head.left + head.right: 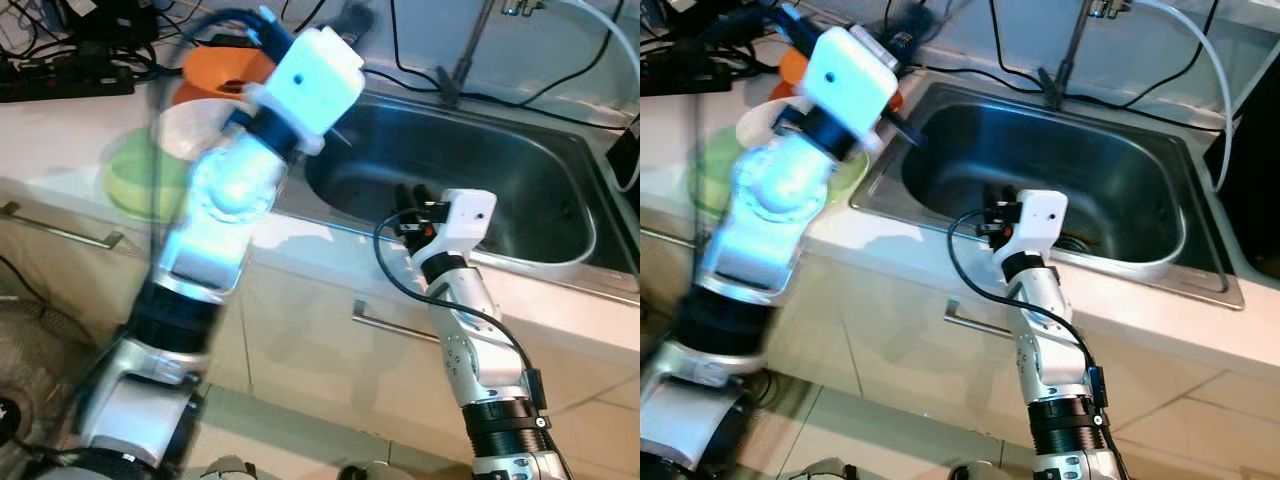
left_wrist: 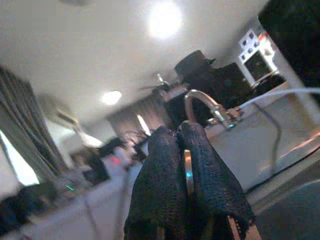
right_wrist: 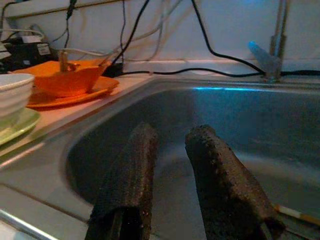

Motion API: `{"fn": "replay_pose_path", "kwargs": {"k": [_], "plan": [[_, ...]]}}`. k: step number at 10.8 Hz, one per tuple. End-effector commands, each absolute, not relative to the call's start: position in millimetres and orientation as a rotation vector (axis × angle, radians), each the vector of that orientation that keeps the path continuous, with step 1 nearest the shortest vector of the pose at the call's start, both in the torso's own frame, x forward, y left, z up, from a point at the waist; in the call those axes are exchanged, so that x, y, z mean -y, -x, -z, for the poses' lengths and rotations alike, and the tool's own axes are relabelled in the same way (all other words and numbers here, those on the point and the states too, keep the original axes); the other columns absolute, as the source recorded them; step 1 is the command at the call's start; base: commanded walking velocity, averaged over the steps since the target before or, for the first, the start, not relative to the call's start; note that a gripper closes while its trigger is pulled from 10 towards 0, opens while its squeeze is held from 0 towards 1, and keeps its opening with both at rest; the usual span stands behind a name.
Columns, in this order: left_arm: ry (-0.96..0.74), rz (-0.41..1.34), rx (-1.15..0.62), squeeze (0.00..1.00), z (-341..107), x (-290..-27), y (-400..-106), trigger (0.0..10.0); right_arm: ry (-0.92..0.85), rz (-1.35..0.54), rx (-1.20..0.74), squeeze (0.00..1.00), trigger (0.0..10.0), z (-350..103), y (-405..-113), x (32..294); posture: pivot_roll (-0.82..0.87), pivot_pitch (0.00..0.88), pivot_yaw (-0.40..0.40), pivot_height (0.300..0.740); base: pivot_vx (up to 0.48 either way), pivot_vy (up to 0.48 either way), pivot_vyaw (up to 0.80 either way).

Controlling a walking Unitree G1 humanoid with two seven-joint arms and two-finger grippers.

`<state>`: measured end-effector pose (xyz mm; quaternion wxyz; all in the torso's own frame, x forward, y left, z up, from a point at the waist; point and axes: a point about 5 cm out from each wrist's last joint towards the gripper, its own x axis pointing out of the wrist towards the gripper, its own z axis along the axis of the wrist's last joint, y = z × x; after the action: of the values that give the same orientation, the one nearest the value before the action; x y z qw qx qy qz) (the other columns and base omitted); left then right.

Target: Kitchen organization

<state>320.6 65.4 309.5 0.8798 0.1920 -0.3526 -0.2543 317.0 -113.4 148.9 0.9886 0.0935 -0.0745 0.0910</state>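
Right now everything centres on the steel sink (image 1: 520, 190) set into the white counter (image 1: 60, 130). At the sink's near rim the right gripper (image 1: 408, 200) pokes over the edge and into the basin, its two black fingers (image 3: 131, 170) held a little apart with nothing between them — the wrist view looks straight down the gap at bare metal. Something thin and pale lies on the sink floor (image 3: 295, 214), too small to make out.

Beside the sink, on the counter to its left, stands a small stack of dishes: a green plate (image 1: 140, 180) nearest the cabinet front with a white bowl (image 1: 195, 125) resting on it, and behind them, toward the wall, an orange bowl (image 3: 70, 80) sitting on an orange plate (image 3: 100, 90).

Over that stack, the left arm (image 1: 240, 190) is raised and blurred, and its gripper (image 2: 186, 150) points up and away from the sink toward the ceiling — its fingers pinched together on a thin metal piece (image 2: 187, 167), most likely the handle of a utensil, though I cannot tell which kind.

At the sink's far rim rises the faucet (image 1: 465, 50), with black cables (image 1: 560, 80) trailing along the wall behind it.
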Motion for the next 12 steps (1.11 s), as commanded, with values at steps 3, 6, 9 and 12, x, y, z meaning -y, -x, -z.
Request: {"fn": "replay_pose_path", "kwargs": {"k": [3, 6, 9, 12], "plan": [[0.050, 0.622, 0.569, 0.00, -302.6, -69.9, -327.7, 10.0, -0.102, -0.203, 0.216, 1.00, 10.0, -165.4, -318.8, 116.9, 0.00, 0.025, -0.078, 0.719, 0.000, 0.000, 0.00], [0.116, 0.650, 0.494, 0.00, -292.2, -72.3, -330.5, 10.0, -0.049, -0.257, 0.267, 1.00, 10.0, -182.0, -320.3, 114.0, -0.01, 0.020, -0.078, 0.719, 0.000, 0.000, 0.00], [0.173, 0.652, 0.442, 0.00, -285.9, -76.9, -333.3, 10.0, -0.010, -0.352, 0.299, 1.00, 10.0, -191.9, -315.6, 105.2, -0.01, 0.010, -0.079, 0.719, 0.000, 0.000, 0.00], [0.239, 0.721, 0.386, 0.00, -280.6, -72.8, -330.4, 10.0, -0.001, -0.390, 0.316, 0.36, 10.0, -197.4, -313.4, 97.9, -0.01, 0.006, -0.079, 0.719, 0.000, 0.000, 0.00]]}}
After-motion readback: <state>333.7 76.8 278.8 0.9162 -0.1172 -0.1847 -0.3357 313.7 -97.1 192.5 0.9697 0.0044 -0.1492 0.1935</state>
